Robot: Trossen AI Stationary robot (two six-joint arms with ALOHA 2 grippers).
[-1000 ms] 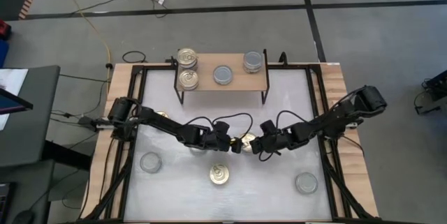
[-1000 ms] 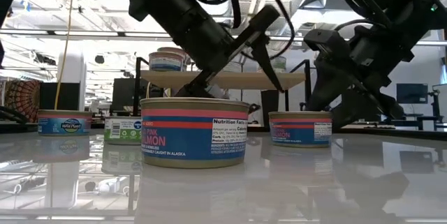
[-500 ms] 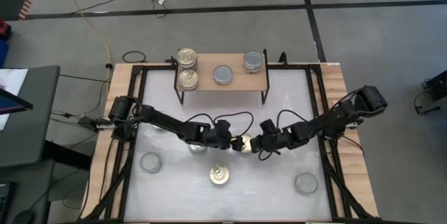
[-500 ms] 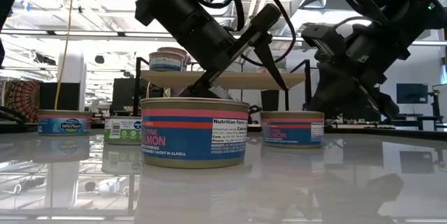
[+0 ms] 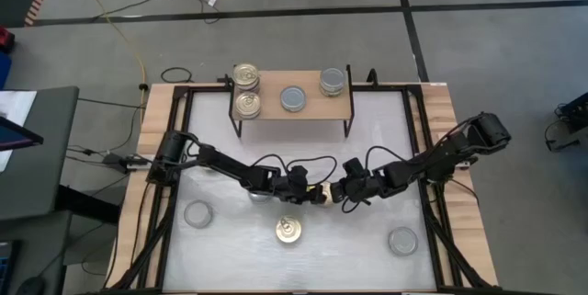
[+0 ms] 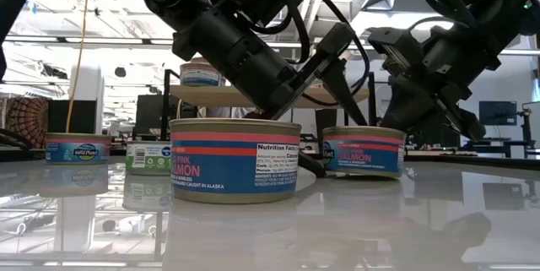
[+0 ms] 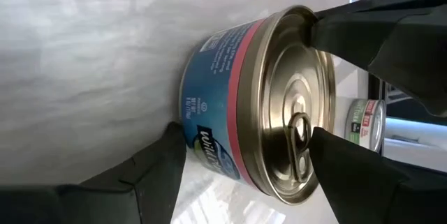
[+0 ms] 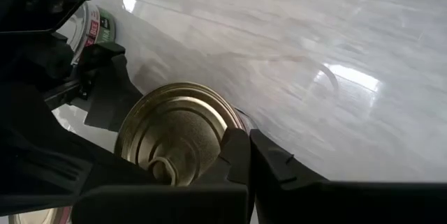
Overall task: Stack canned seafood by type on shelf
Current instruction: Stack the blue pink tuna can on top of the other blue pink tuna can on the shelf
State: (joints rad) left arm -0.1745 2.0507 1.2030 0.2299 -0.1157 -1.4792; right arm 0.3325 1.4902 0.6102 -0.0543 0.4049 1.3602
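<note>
A short tin with a gold pull-tab lid and a blue and pink label [image 7: 258, 105] stands on its base on the white table [image 5: 367, 148], near the middle [image 5: 320, 193]. My left gripper [image 7: 244, 140] is open and rolled onto its side. One finger is low beside the tin's wall and the other is above the lid. My right gripper [image 8: 249, 147] is shut at the tin's right side. The shelf [image 5: 317, 107] at the far edge carries two gold-lidded tins [image 5: 245, 90] and two silver-lidded ones [image 5: 293, 98]. My left gripper: its lower finger [image 7: 157, 168] stands close against the tin's wall at the table and its upper finger [image 7: 349, 175] hangs over the lid; I cannot tell whether either touches. My right gripper sets its shut fingertips [image 8: 234, 151] against the tin's top rim [image 7: 311, 20] on the right side, slanting down from the table's right. Nothing shows between the fingers. The tin stays upright on the table.
Loose tins stand on the table: a gold-lidded pink salmon tin [image 5: 289, 231] near the front, silver-lidded ones at front left [image 5: 197, 213] and front right [image 5: 401, 240], and one partly hidden under my left arm [image 5: 260, 191]. Black frame rails run along the table's sides.
My left gripper has sunk toward the table, moved toward the tin and rolled, so that its fingers now bracket the tin from above and below. My right gripper has stayed in place and shut beside the tin's rim.
</note>
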